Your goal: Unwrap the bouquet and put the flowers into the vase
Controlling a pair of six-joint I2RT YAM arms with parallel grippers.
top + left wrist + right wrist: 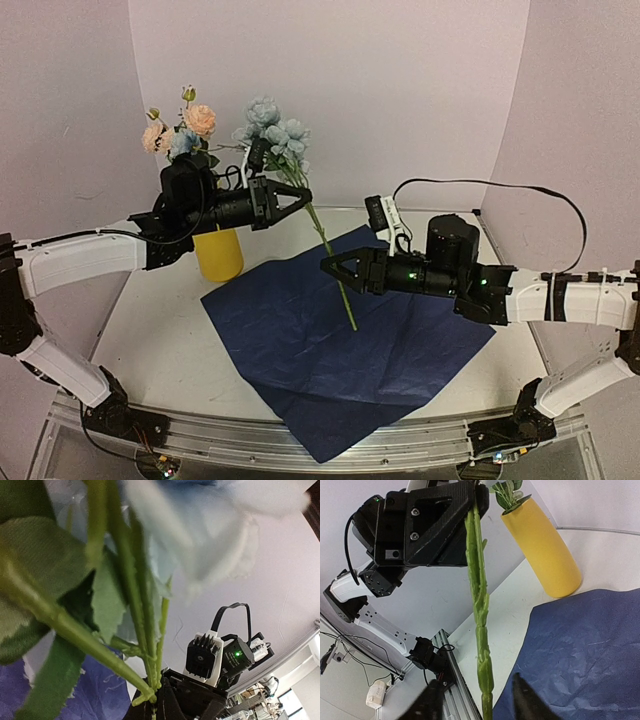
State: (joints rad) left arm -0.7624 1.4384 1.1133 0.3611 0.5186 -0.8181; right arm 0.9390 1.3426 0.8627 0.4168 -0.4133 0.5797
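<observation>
1. Blue-flowered stem [142, 630] crowds the left wrist lens. The left claw [300, 197] is clamped shut on it, with the blooms above the claw and the bare stalk slanting down below it.
2. Right claw [479, 698]: jaws parted, one on each side of the lower stalk, with no contact visible. It sits below the left claw and beyond its tip, toward the right arm's side.
3. Navy paper sheet [330, 340]: spread flat beneath both claws with nothing wrapped in it. Unwrapping is judged complete.
4. Vase [220, 255]: upright, below and behind the left claw, under its wrist. Peach roses [200, 120] and leaves already stand in it, so the task is judged well advanced.
5. Remaining, as judged: carry the clamped stem back over the vase mouth and lower it in. No other loose stems show around either claw.
</observation>
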